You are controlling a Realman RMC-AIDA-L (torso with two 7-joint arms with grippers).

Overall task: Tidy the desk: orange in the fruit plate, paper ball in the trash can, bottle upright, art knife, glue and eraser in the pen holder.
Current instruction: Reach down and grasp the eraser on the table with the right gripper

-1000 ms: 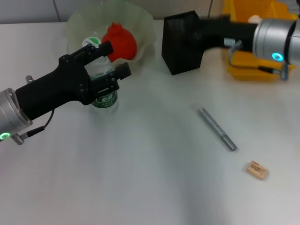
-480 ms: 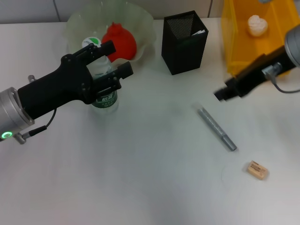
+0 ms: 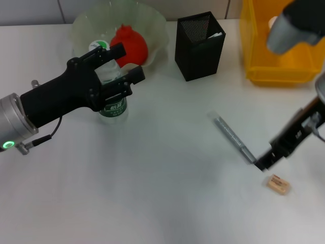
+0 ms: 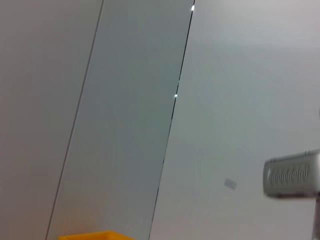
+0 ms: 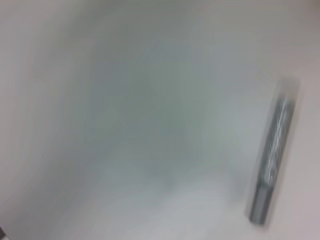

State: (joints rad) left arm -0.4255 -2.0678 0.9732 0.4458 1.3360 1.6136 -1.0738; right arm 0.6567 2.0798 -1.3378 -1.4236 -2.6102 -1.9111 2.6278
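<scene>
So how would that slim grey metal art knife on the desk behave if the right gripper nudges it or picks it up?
The slim grey metal art knife looks rigid, so it probably won't flex. Lying flat on the smooth white desk, it would likely slide or pivot when nudged by the right gripper at its end. Its low, narrow profile probably leaves the fingers little to pinch.

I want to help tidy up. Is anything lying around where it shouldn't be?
Yes. The art knife and the eraser lie loose on the table, outside the pen holder. The right tool hangs near both. The bottle stands upright behind the left tool.

Black forearms, silver wrist cuffs, seemingly green-lit ring, thin black cable.
</scene>
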